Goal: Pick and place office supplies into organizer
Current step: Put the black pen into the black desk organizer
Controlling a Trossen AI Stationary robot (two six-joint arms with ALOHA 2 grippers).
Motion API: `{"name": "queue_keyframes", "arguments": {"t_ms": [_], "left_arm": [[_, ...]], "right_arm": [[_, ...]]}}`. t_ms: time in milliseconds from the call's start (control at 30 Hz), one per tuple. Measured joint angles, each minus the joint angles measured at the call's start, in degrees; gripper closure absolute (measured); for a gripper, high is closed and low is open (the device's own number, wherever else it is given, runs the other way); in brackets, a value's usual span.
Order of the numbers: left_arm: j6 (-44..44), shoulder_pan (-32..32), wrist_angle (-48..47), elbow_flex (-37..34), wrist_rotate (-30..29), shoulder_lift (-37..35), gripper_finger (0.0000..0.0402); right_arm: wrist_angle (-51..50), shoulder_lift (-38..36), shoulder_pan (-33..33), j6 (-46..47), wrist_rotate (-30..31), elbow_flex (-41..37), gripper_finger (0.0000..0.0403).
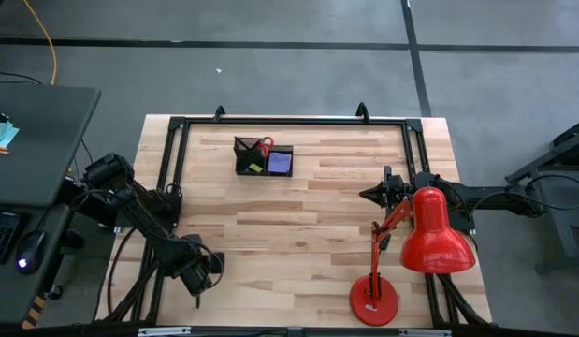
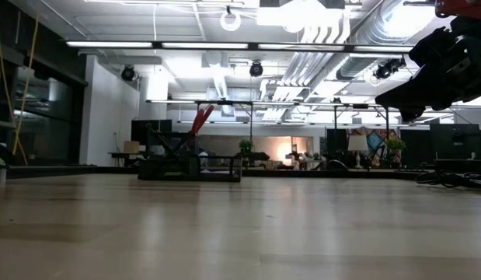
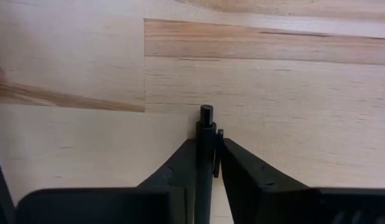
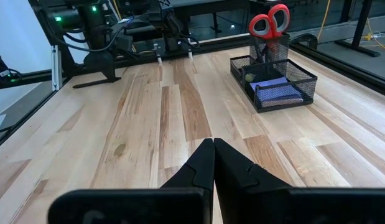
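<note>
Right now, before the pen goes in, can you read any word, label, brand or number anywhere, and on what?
None readable in any view.
Pen held in the left tool: no marking shows.
Organizer, scissors, purple pad: no print visible.
Red lamp: no label visible.
Colourful panel in the room behind: too blurred to read.

One organizer [image 1: 264, 157], one scissors [image 4: 269, 22], one pen [image 3: 205, 162]
</note>
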Motion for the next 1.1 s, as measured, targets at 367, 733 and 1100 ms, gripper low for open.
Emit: {"name": "queue_keyframes", "arguments": {"t_ms": [367,733,1100], "left_arm": [[0.05,-0.07,-0.43,0.07,-0.73,-0.07,0.0380],[0.25,-0.11,-3.45,0.09,-7.36,-0.11,0.0384],[6.41,0.09,-6.38,-0.31,-21.47,0.27,0.0379]], "right_arm": [[-0.02,0.00,-0.01,0.00,0.00,0.00,0.0402],[-0.02,-0.02,0.00,0.00,0.00,0.00,0.0402],[-0.02,-0.01,-0.02,0.00,0.00,0.00,0.0402]]}}
